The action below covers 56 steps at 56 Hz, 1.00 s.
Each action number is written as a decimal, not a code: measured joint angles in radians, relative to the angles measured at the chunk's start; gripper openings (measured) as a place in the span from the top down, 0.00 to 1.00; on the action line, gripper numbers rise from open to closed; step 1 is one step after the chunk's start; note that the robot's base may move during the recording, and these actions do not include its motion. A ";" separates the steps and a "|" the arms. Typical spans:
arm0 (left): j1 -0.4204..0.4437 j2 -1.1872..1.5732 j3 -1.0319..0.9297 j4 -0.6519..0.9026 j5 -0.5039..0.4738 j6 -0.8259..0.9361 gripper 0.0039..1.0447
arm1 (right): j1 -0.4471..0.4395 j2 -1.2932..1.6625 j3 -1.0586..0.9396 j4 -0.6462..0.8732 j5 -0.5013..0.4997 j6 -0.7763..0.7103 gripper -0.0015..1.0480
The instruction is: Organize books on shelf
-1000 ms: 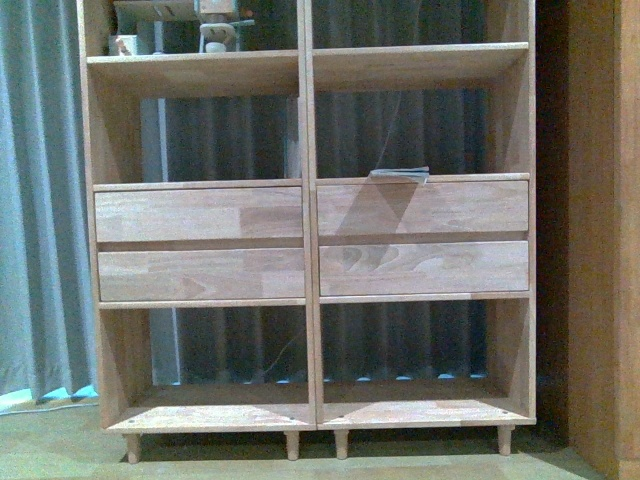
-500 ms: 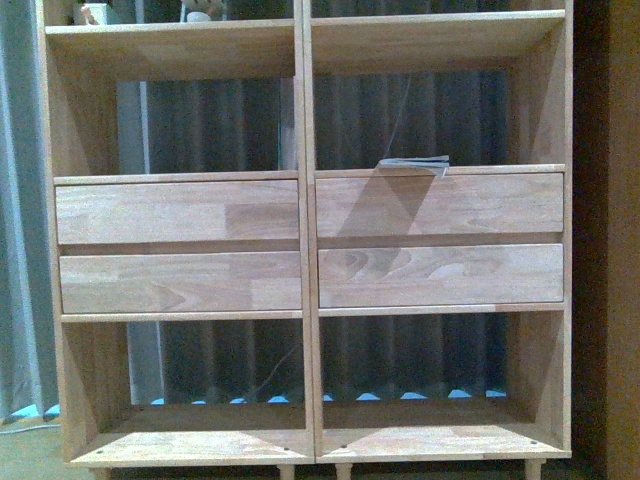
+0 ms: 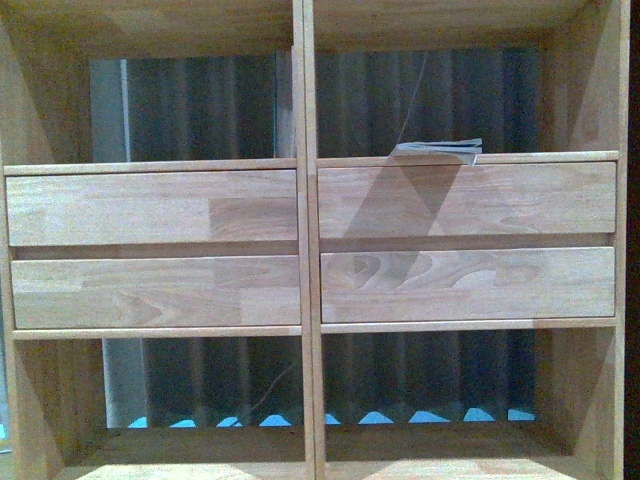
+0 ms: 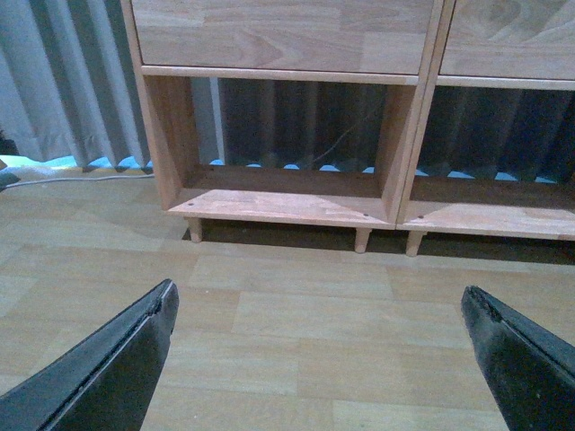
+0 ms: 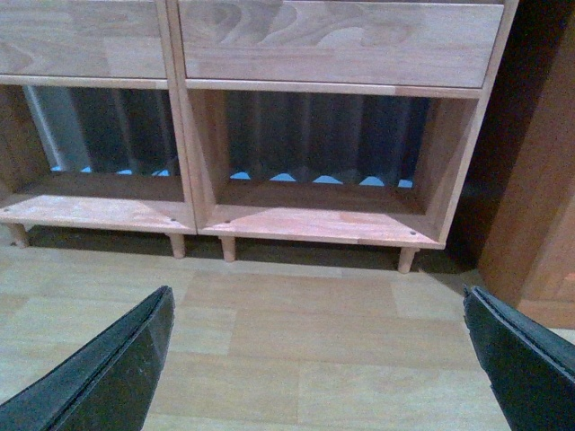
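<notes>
The light wood shelf (image 3: 308, 250) fills the front view, with four plain drawer fronts in the middle and open compartments above and below. A thin pale book (image 3: 438, 150) lies flat in the right middle compartment, on the board above the drawers, seen edge-on. A thin teal-edged book stands upright in the left middle compartment, against the centre divider. My left gripper (image 4: 319, 359) is open and empty, low over the wooden floor before the shelf's lower left compartment (image 4: 287, 135). My right gripper (image 5: 319, 359) is open and empty, low over the floor before the lower right compartment (image 5: 323, 144).
A grey curtain (image 4: 63, 81) hangs behind and to the left of the shelf. A dark wooden cabinet (image 5: 539, 180) stands close to the shelf's right side. The shelf rests on short peg legs (image 4: 362, 239) on light plank floor (image 4: 296, 305).
The front view has closed in on the shelf: the drawers and the flat book now look larger, and the peg legs, floor and upper shelf have left the view.
</notes>
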 joint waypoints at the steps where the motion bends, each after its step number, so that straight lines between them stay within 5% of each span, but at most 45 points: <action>1: 0.000 0.000 0.000 0.000 0.000 0.000 0.07 | 0.000 0.000 0.000 0.000 0.000 0.000 0.07; 56: 0.000 0.000 0.000 0.000 0.000 0.000 0.07 | 0.000 0.000 0.000 0.000 0.000 0.000 0.07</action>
